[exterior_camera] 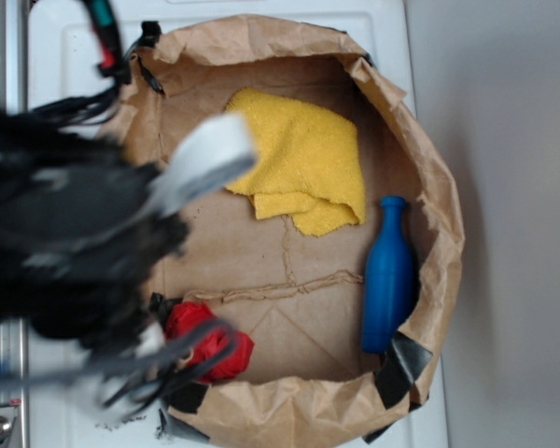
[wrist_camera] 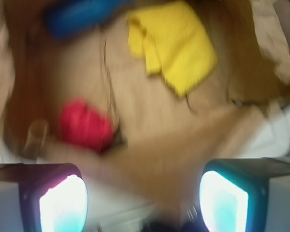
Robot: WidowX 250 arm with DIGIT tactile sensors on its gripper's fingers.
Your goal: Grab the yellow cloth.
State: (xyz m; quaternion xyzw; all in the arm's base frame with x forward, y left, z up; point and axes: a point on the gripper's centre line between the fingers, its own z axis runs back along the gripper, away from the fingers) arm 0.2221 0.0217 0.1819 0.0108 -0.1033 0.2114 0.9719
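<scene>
While the gripper (wrist_camera: 142,203) hovers open, the yellow cloth (exterior_camera: 303,159) lies untouched.

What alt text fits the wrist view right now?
Blurred view past the open gripper into a paper bag: yellow cloth at top centre, ungrasped, a blue bottle at top left, and a red wad at lower left.

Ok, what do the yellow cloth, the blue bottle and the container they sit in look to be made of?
The yellow cloth: soft terry-like fabric, matte, with a fuzzy nap and limp folds. The blue bottle: probably plastic, smooth and evenly coloured with a slight sheen; the material cannot be confirmed. The container: brown kraft paper, matte, creased and rolled at the rim, patched with black tape.
</scene>
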